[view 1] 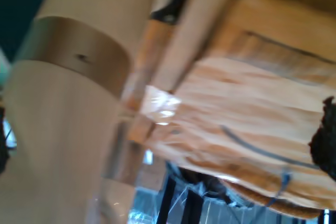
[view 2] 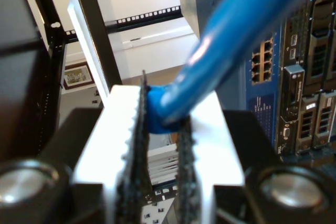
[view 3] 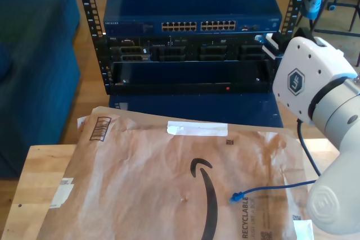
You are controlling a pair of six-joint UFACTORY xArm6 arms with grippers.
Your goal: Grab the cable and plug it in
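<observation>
One thin, limp, light cable [view 2: 231,40] is clamped between my second gripper [view 2: 164,129] pads near the rack switch [view 3: 194,12], its free plug [view 3: 235,197] trailing on the brown mailer [view 3: 169,178] at the exterior view's right, so grasping close behind the plug seems advisable; my first gripper is open.

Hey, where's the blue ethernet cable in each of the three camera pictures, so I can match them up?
First wrist view: the cable is a thin blurred line lying across the brown paper mailer.
Second wrist view: the cable is pinched in my second tool.
Exterior view: its loose end rests on the mailer.
Shared landmark: the mailer, first wrist and exterior views.
</observation>
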